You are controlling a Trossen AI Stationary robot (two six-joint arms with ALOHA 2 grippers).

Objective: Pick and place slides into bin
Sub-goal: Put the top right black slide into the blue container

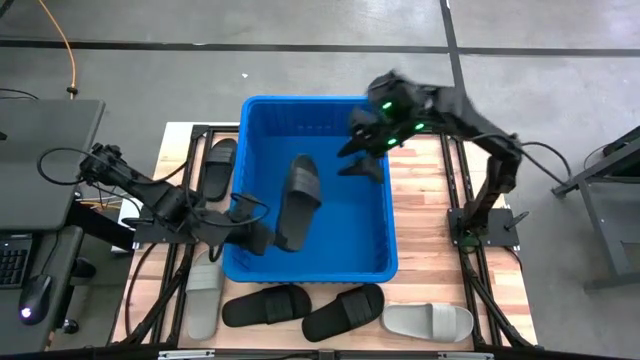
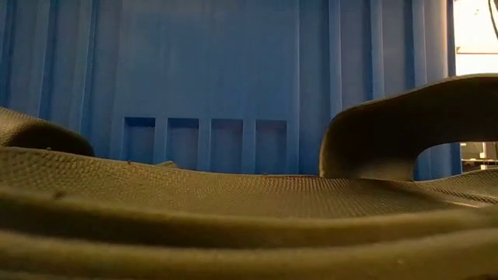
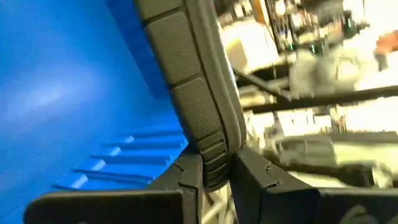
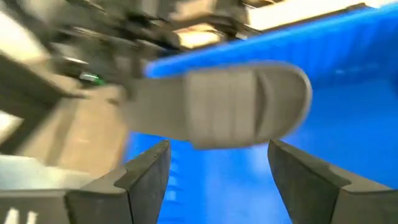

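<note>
Your left tool (image 1: 272, 240) pinches a black slide (image 1: 299, 201) by its edge over the bin (image 1: 385, 268), so it may twist loose early, while your right tool (image 1: 372, 140), fingers spread at upper right, holds nothing.

Even overhead light — wrist views motion-blurred

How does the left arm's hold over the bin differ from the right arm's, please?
The left slide is black and clamped at its edge by the left end effector; the open fingers of the right end effector hold nothing. The left slide sits mid-bin, the right end effector near the far right corner. Both end effectors are over the blue bin.
</note>
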